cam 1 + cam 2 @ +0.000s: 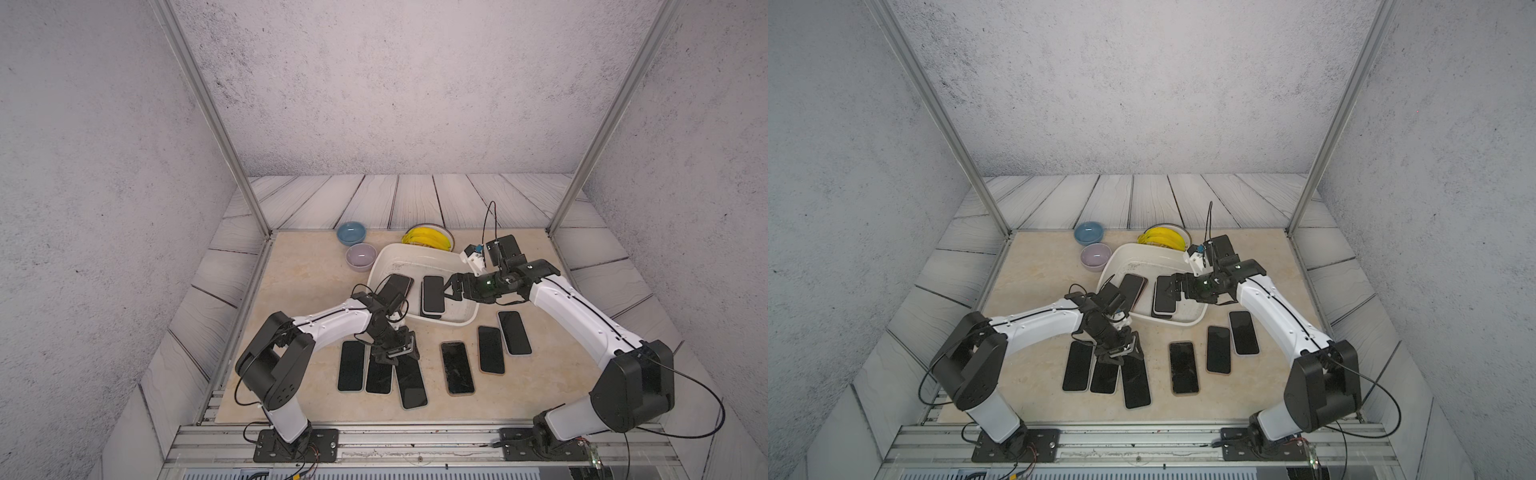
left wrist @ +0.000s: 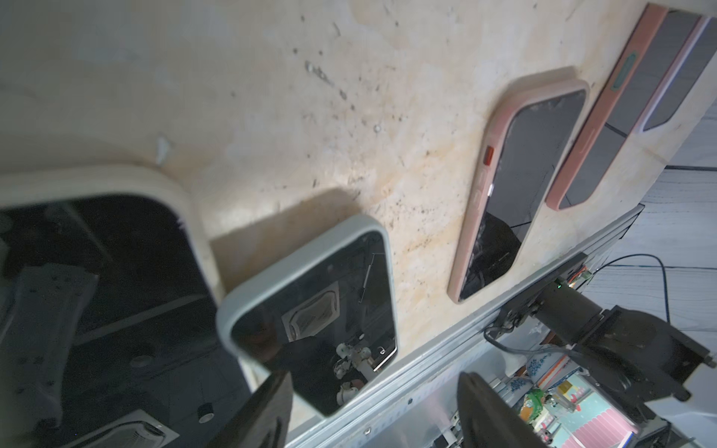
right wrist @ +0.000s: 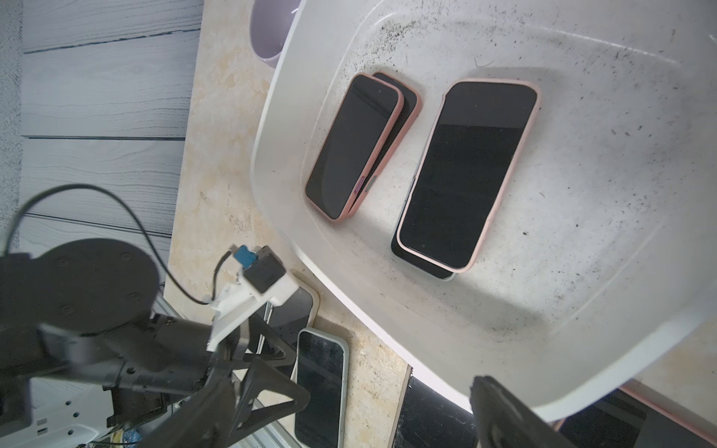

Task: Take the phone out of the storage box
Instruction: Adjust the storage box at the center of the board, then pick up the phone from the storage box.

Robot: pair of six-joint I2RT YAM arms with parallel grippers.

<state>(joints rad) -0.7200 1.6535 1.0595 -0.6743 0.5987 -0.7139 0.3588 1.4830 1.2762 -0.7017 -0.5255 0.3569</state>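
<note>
Six black-screened phones lie outside the white rounded plastic storage box, four left inside; the right gripper gapes over a pink-cased phone there, the left gripper spread and empty outside.

- Lower phone of the larger stack in the storage box: only a corner and an edge clear of the pink-cased phone on top.
- Bottom phone of the smaller stack: mostly covered likewise.
- Near-left rim of the box: behind the left arm in both top views.
- Far ends of the middle phone and the angled phone: under the left gripper.
- Blurred phone: cut off by the left wrist view's edge.
- Lilac bowl: cut off in the right wrist view.
</note>
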